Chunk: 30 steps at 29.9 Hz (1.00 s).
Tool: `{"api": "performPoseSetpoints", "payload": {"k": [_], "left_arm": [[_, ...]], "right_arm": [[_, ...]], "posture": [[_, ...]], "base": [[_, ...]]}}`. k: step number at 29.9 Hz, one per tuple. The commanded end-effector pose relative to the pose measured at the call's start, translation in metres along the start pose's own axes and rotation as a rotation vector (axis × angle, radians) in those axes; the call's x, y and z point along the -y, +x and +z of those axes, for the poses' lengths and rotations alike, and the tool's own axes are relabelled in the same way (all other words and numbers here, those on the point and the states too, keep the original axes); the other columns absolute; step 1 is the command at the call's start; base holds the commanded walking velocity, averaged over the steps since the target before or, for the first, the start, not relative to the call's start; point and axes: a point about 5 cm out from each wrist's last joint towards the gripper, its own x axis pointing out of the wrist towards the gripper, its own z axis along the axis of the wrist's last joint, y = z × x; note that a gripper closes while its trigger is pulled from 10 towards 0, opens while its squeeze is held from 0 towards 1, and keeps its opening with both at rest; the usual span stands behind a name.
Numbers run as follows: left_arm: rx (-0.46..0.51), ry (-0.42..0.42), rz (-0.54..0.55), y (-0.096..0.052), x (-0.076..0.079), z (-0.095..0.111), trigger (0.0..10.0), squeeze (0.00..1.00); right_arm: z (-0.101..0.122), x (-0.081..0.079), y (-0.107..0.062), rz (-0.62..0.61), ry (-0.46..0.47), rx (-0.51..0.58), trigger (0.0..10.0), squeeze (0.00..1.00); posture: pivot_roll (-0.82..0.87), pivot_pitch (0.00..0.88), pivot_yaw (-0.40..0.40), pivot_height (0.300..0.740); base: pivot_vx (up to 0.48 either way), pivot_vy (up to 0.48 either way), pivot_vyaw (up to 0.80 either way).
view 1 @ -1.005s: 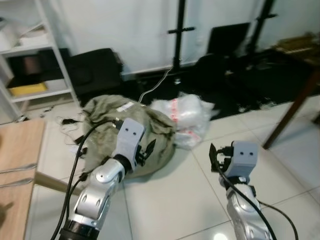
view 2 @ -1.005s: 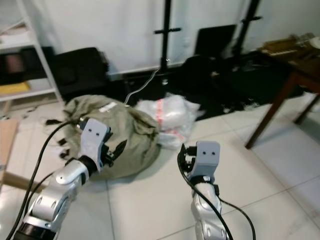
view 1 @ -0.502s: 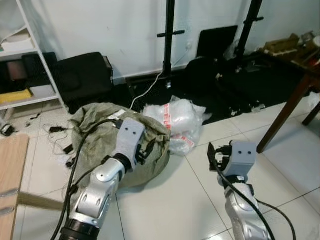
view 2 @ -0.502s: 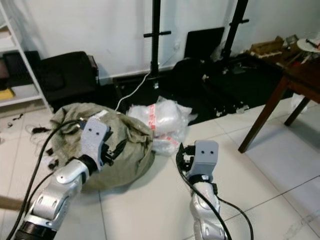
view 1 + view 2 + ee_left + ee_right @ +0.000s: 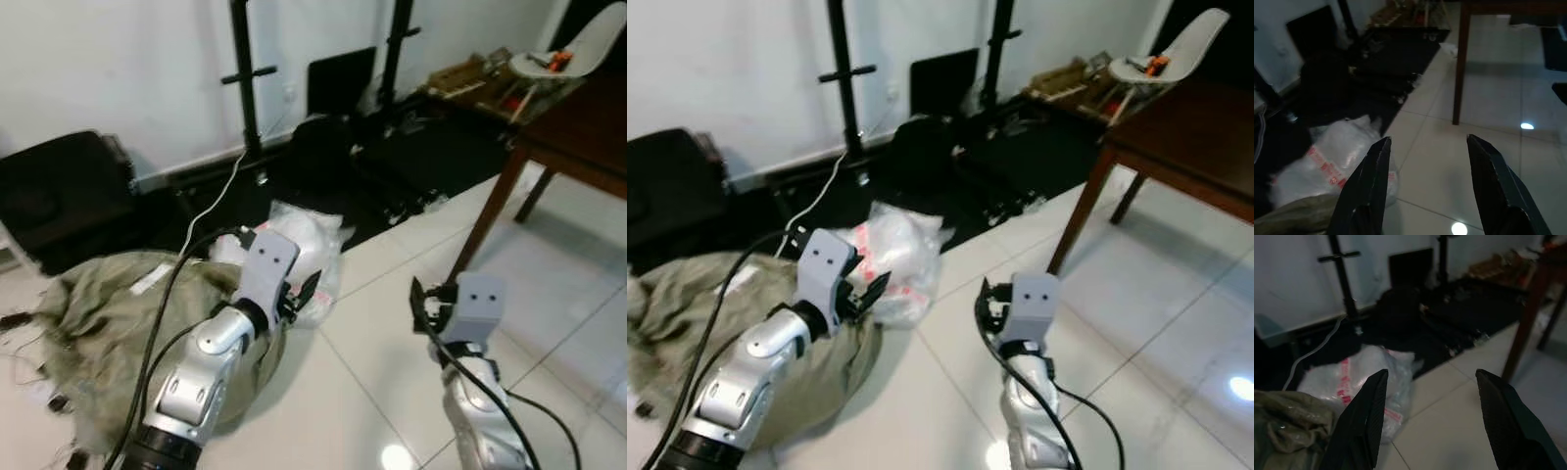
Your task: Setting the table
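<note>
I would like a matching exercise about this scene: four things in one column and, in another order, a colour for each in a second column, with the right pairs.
Things:
1. cloth sack
2. plastic bag
3. table
4. chair

Colours:
A. white
B. dark brown
C. olive green
D. clear with red print

Pairs: 1-C, 2-D, 3-B, 4-A

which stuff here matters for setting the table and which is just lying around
For the job:
- dark wooden table
- left tool, open, empty
- right tool, open, empty

Lying about:
- clear plastic bag on the floor
- olive cloth sack
- black stands by the wall
- white chair
</note>
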Motion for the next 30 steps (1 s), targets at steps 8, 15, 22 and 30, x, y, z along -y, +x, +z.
{"api": "performPoseSetpoints", "payload": {"k": [8,15,22,30], "left_arm": [[0.004,-0.017,-0.038,-0.0013,0.0038,-0.0006,10.0,0.00],[0.006,-0.013,-0.043,-0.0011,0.0038,-0.0002,10.0,0.00],[0.002,-0.006,-0.046,-0.0003,0.0038,-0.0005,10.0,0.00],[0.001,-0.011,-0.042,0.0007,0.0026,-0.0010,10.0,0.00]], "right_arm": [[-0.0044,0.0015,-0.0023,-0.004,-0.005,-0.018,10.0,0.00],[-0.0044,0.0017,-0.0024,-0.007,-0.006,-0.018,10.0,0.00],[-0.0045,0.0017,-0.0024,-0.007,-0.006,-0.019,10.0,0.00],[-0.0047,0.0012,-0.0026,-0.007,-0.005,-0.020,10.0,0.00]], "posture": [[-0.05,0.018,0.139,0.740],[-0.05,0.018,0.139,0.740],[-0.05,0.019,0.140,0.740],[-0.05,0.020,0.141,0.740]], "base": [[0.000,0.000,-0.78],[0.000,0.000,-0.78],[0.000,0.000,-0.78],[0.000,0.000,-0.78]]}}
